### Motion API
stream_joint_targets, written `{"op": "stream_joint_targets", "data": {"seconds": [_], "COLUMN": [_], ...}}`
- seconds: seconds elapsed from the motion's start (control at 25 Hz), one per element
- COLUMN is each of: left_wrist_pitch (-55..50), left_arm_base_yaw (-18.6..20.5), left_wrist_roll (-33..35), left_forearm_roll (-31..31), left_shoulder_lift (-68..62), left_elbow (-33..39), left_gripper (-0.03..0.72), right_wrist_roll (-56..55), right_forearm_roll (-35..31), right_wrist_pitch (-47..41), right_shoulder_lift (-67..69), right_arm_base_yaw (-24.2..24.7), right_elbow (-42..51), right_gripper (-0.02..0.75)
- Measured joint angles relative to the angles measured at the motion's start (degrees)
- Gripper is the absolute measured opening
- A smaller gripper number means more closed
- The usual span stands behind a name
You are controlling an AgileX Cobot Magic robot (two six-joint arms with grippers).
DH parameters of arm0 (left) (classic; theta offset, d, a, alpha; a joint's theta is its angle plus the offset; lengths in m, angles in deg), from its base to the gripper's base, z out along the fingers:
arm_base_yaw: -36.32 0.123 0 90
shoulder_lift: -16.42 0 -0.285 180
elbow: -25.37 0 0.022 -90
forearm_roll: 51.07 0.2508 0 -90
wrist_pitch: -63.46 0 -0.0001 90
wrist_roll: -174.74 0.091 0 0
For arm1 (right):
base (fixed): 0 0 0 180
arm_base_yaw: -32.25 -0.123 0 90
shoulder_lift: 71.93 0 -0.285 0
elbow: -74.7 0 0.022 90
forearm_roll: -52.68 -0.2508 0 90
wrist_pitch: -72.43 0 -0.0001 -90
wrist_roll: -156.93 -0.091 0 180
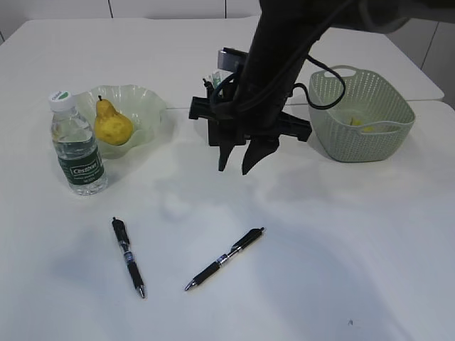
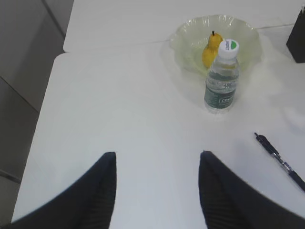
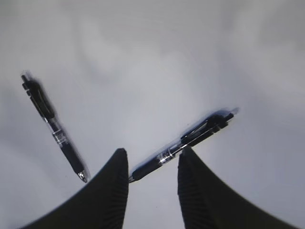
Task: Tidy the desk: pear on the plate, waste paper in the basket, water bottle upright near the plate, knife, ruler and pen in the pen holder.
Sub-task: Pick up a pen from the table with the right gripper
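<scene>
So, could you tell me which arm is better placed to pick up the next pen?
The right. Its open gripper hangs above the nearer pen, which shows between its fingers in the wrist view. The left gripper faces bare table.

Two pens (image 1: 129, 256) (image 1: 225, 259), one bottle (image 1: 77, 144), one pear (image 1: 111, 125), one plate (image 1: 146, 106), one basket (image 1: 360, 112)

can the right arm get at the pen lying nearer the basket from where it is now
Probably yes. The right gripper hangs open above the table, and that pen lies alone on bare surface below it. In the right wrist view it shows between the fingers, with nothing in the way.
</scene>
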Motion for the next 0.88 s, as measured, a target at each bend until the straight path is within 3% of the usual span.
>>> {"op": "stream_joint_targets", "data": {"seconds": [0.44, 0.88], "left_wrist_pitch": [-2.3, -1.3], "left_arm_base_yaw": [0.0, 0.0], "left_wrist_roll": [-0.1, -0.1], "left_forearm_roll": [-0.2, 1.8], "left_shoulder_lift": [-10.7, -13.7], "left_elbow": [-7.7, -9.2], "left_gripper": [0.385, 0.384], "right_wrist_roll": [0.2, -11.3], "right_forearm_roll": [-0.8, 2.4], "right_wrist_pitch": [0.0, 0.0], "right_shoulder_lift": [0.0, 0.0], "right_arm_base_yaw": [-2.8, -2.8], "right_elbow": [1.2, 8.6], "right_gripper": [0.293, 0.293]}}
